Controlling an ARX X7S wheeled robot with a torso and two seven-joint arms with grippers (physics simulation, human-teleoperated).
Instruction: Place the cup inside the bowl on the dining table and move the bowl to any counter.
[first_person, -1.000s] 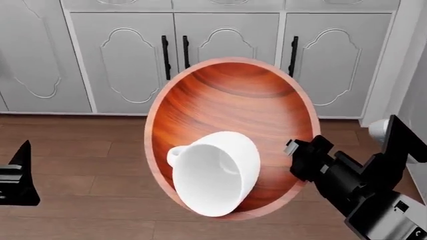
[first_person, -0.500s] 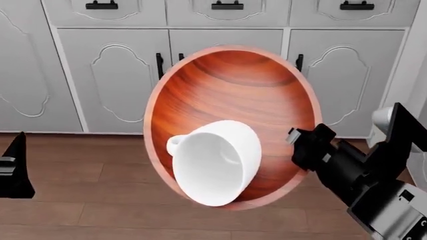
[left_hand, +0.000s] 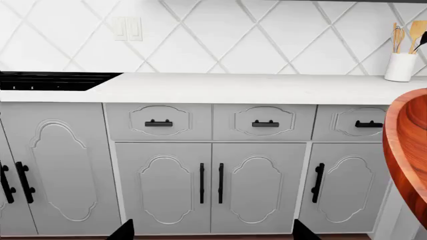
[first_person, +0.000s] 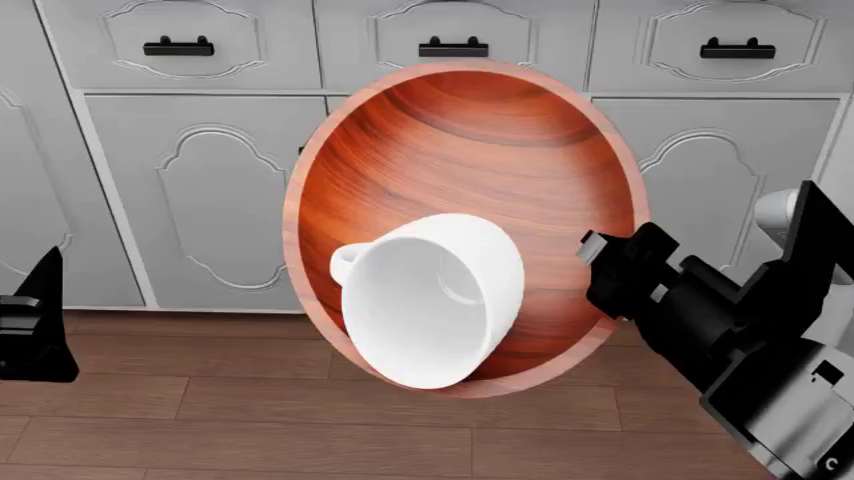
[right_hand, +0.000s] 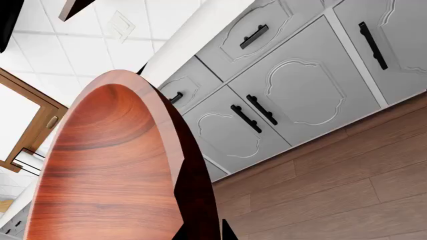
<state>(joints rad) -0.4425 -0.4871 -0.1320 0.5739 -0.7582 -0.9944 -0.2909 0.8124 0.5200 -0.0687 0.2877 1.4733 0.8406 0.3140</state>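
Note:
The reddish-brown wooden bowl (first_person: 454, 150) hangs in the air in front of the grey cabinets, tipped so its inside faces the head camera. The white cup (first_person: 427, 300) lies on its side in the bowl's lower part, handle to the left. My right gripper (first_person: 607, 270) is shut on the bowl's right rim; in the right wrist view the rim (right_hand: 190, 175) passes between its jaws (right_hand: 203, 231). My left gripper (first_person: 34, 330) is open and empty at the far left, apart from the bowl. The left wrist view shows the bowl's edge (left_hand: 408, 150) and the counter (left_hand: 233, 87). The dining table is out of view.
Grey cabinet doors and drawers (first_person: 200, 180) stand close ahead over a wooden floor (first_person: 267, 420). On the counter are a black cooktop (left_hand: 53, 80) at one end and a white utensil holder (left_hand: 400, 65) at the other. White diamond tiles back it.
The cabinets have come nearer and slid down the head view, bringing the drawer row into sight. The bowl with the cup stays in my right gripper, slightly higher. The left gripper stays open.

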